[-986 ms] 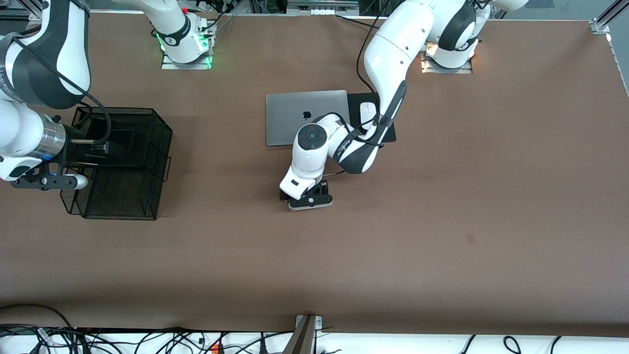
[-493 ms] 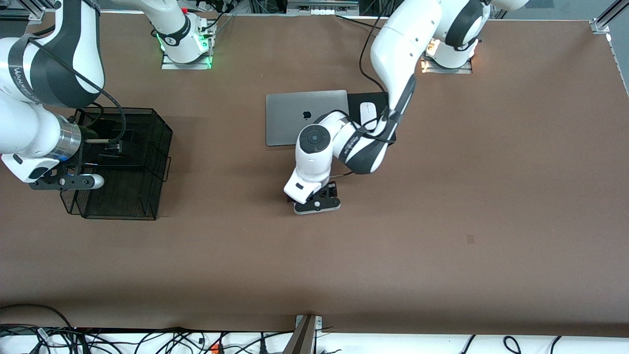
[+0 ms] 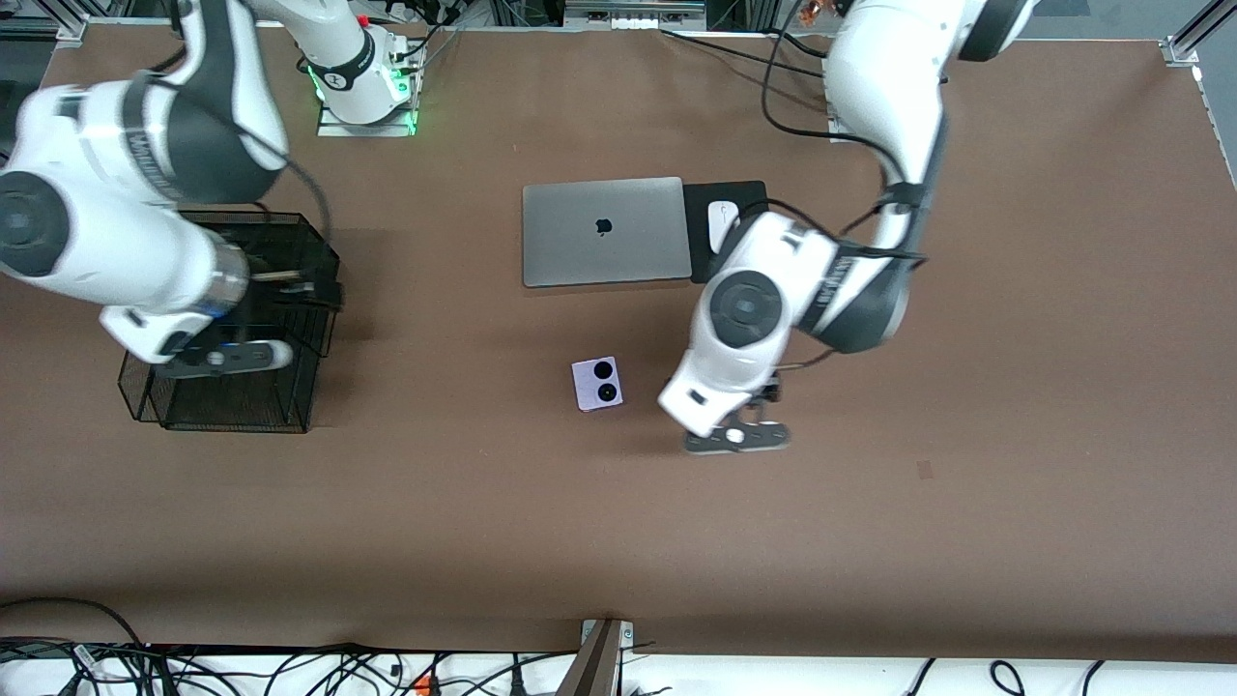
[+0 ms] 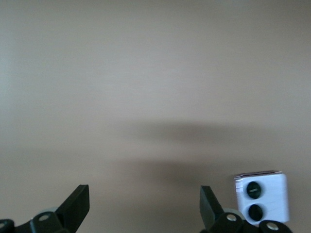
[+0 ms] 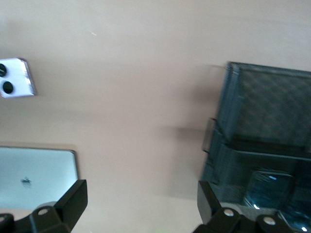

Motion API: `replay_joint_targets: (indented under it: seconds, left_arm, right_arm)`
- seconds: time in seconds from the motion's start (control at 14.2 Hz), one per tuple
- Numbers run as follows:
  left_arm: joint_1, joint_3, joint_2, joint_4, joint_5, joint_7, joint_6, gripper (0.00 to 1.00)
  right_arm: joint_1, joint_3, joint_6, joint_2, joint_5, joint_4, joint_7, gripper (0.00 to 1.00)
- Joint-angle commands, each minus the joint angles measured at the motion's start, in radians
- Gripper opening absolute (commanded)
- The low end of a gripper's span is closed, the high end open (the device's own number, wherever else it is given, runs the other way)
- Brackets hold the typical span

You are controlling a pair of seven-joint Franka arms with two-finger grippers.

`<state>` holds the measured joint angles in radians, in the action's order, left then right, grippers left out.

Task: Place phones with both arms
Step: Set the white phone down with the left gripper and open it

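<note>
The lilac-white phone point(image 3: 597, 384) with two black circles lies flat on the brown table, nearer the front camera than the laptop. It also shows in the left wrist view point(image 4: 262, 196) and the right wrist view point(image 5: 14, 77). My left gripper point(image 3: 739, 433) is open and empty over bare table beside this phone, toward the left arm's end point(image 4: 144, 208). My right gripper point(image 3: 232, 356) is open and empty above the black mesh basket point(image 3: 290, 411); the right wrist view point(image 5: 141, 206) shows bare table between its fingers. A dark glossy slab point(image 5: 269, 187) lies inside the basket point(image 5: 262, 97). The small black phone is that slab.
A closed silver laptop point(image 3: 604, 230) lies mid-table toward the bases, with a white mouse point(image 3: 723, 222) on a black pad point(image 3: 749, 191) beside it. The laptop also shows in the right wrist view point(image 5: 36, 177). Cables run along the table's front edge.
My left gripper has let go of the lilac-white phone and moved toward the left arm's end, leaving it on the table. My right arm has shifted a little, still above the basket.
</note>
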<state>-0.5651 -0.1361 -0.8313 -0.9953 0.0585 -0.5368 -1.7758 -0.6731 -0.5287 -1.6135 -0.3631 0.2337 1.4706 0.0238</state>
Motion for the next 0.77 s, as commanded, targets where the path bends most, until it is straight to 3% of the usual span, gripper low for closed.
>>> replay_joint_targets:
  seconds: [0.0, 0.14, 0.42, 0.56, 0.7]
  left_arm:
    - [0.066, 0.007, 0.102, -0.092, -0.049, 0.121, 0.065, 1.0]
    - [0.129, 0.009, 0.182, -0.166, -0.069, 0.219, 0.072, 1.0]
    - [0.282, 0.01, 0.302, -0.247, -0.069, 0.404, 0.072, 1.0]
    - [0.333, 0.01, 0.363, -0.285, -0.071, 0.472, 0.073, 1.0]
    - [0.359, 0.012, 0.408, -0.307, -0.069, 0.481, 0.088, 1.0]
  right_arm:
    - [0.014, 0.126, -0.08, -0.036, -0.001, -0.021, 0.102, 1.0]
    - [0.027, 0.243, -0.161, -0.082, 0.001, -0.023, 0.178, 1.0]
    - [0.055, 0.47, -0.454, -0.216, -0.034, -0.026, 0.338, 1.0]
    - [0.053, 0.55, -0.581, -0.293, -0.161, -0.03, 0.387, 1.0]
    - [0.053, 0.59, -0.624, -0.37, -0.244, -0.068, 0.406, 1.0]
